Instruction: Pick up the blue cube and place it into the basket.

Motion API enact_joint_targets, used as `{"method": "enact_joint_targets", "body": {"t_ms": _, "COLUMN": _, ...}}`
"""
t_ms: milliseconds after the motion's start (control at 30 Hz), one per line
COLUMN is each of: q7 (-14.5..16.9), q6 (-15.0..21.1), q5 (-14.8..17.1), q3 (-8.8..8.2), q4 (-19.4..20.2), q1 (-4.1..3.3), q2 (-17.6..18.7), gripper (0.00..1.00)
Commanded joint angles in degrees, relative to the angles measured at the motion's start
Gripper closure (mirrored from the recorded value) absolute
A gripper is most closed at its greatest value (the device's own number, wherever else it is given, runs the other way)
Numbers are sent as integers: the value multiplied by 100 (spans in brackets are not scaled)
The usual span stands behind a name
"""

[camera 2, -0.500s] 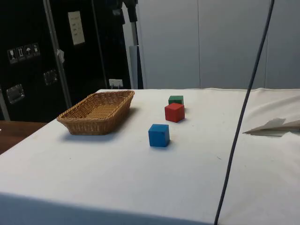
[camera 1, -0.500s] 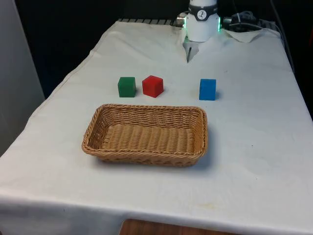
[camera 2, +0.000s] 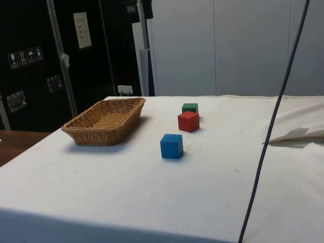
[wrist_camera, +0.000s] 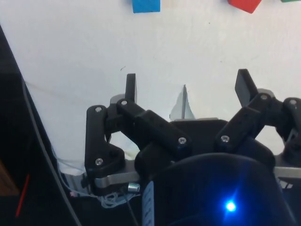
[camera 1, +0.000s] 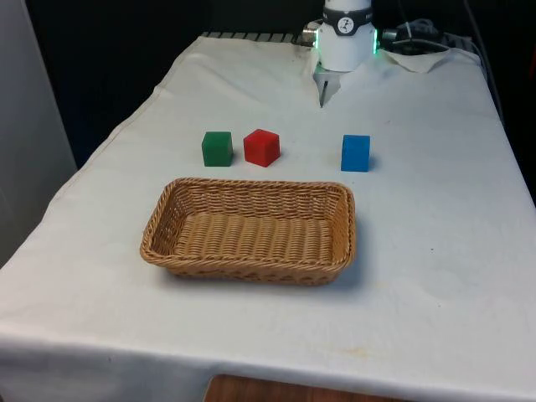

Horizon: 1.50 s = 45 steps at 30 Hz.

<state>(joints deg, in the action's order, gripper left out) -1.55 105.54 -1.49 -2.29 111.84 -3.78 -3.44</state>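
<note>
- Beyond the basket [camera 1: 250, 230], on its far side and toward the front view's right, we find the blue cube [camera 1: 355, 153] resting flat on the white cloth [camera 1: 435, 251], near the basket's far right corner but clear of the rim.
- Farther along that same far side of the basket we see a red cube [camera 1: 261, 147] and a green cube [camera 1: 217, 148] close together, well apart from the blue one, so we judge there is room for fingers on either side of it.
- From the wrist view, we see the gripper [wrist_camera: 186, 87] spread wide with nothing between its fingers [wrist_camera: 130, 87]; the blue cube [wrist_camera: 146, 5] sits well ahead of it, on the basket's side, untouched.
- We judge the cube to be light, rigid and not fragile (it looks like painted wood or plastic, though we cannot tell which), so a firm squeeze should do no harm.
- Its faces look smooth, so we expect some slipperiness; we would take it on two opposite vertical faces, squarely and about mid-height, rather than across corners.
- We think the woven basket gives a wide, shallow target, so a release above its middle should serve.
- We judge the pick not yet begun.
</note>
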Motion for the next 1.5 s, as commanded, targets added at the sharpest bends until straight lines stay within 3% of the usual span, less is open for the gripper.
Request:
{"method": "enact_joint_targets", "body": {"t_ms": 0, "q7": -74, "q6": 115, "q5": -69, "q3": 23, "q4": 97, "q1": -6, "q2": -92, "gripper": 0}}
{"method": "enact_joint_targets", "body": {"t_ms": 100, "q7": -46, "q6": 63, "q5": -34, "q3": 34, "q4": 109, "q1": 0, "q2": -103, "gripper": 0}}
{"method": "enact_joint_targets", "body": {"t_ms": 400, "q7": -275, "q6": 453, "q5": -178, "q3": 195, "q4": 556, "q1": -17, "q2": -458, "gripper": 0}}
{"method": "enact_joint_targets", "body": {"t_ms": 433, "q7": -201, "q6": 361, "q5": -120, "q3": 183, "q4": 510, "q1": 0, "q2": -424, "gripper": 0}}
{"method": "enact_joint_targets", "body": {"t_ms": 700, "q7": -441, "q6": 934, "q5": -143, "q3": 435, "q4": 951, "q1": -17, "q2": -464, "gripper": 0}}
{"method": "enact_joint_targets", "body": {"t_ms": 767, "q7": -395, "q6": 882, "q5": -126, "q3": 430, "q4": 951, "q1": 0, "q2": -476, "gripper": 0}}
{"method": "enact_joint_targets", "body": {"t_ms": 800, "q7": -476, "q6": 1106, "q5": -120, "q3": 493, "q4": 1071, "q1": -11, "q2": -418, "gripper": 0}}
{"method": "enact_joint_targets", "body": {"t_ms": 1333, "q7": -350, "q6": 1776, "q5": 212, "q3": 539, "q4": 1679, "q1": -6, "q2": -246, "gripper": 0}}
{"method": "enact_joint_targets", "body": {"t_ms": 1400, "q7": -384, "q6": 1702, "q5": 149, "q3": 544, "q4": 1639, "q1": 0, "q2": -235, "gripper": 0}}
{"method": "enact_joint_targets", "body": {"t_ms": 1467, "q7": -338, "q6": 1914, "q5": 258, "q3": 539, "q4": 1828, "q1": -6, "q2": -252, "gripper": 0}}
